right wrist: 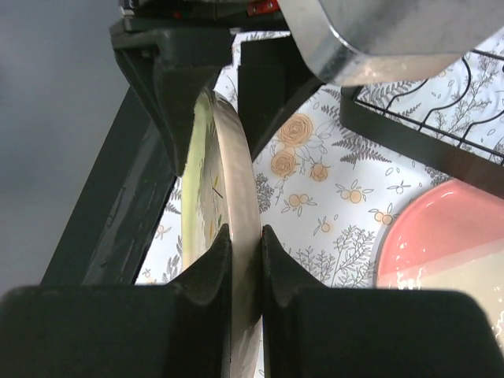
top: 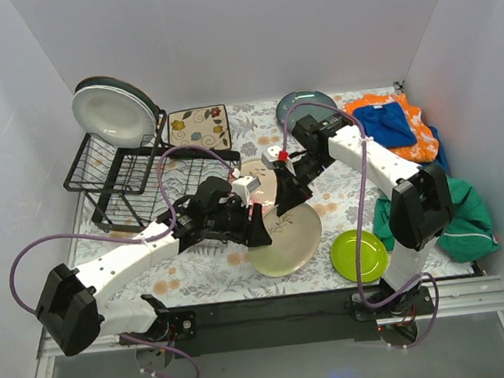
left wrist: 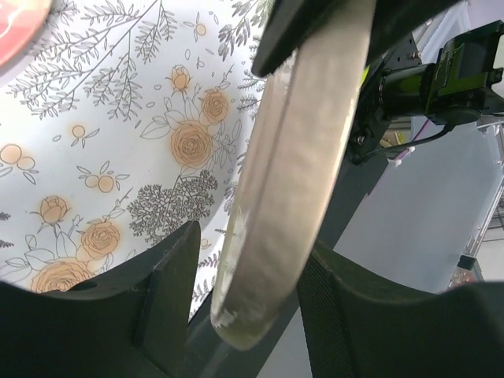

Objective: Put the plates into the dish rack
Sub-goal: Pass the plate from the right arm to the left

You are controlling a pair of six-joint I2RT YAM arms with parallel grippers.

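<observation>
A cream plate with a sprig stands tilted on edge above the table, in front of the arms. My right gripper is shut on its upper rim; the pads press both faces of the plate's edge. My left gripper is open and straddles the rim from the left, with a gap beside each finger. The black wire dish rack stands at the back left with a white plate and a dark one upright in it. A pink-cream plate lies under the arms.
A lime green plate lies at the front right and a dark blue-grey plate at the back. A square floral mat sits beside the rack. Blue, orange and green cloths are heaped at the right.
</observation>
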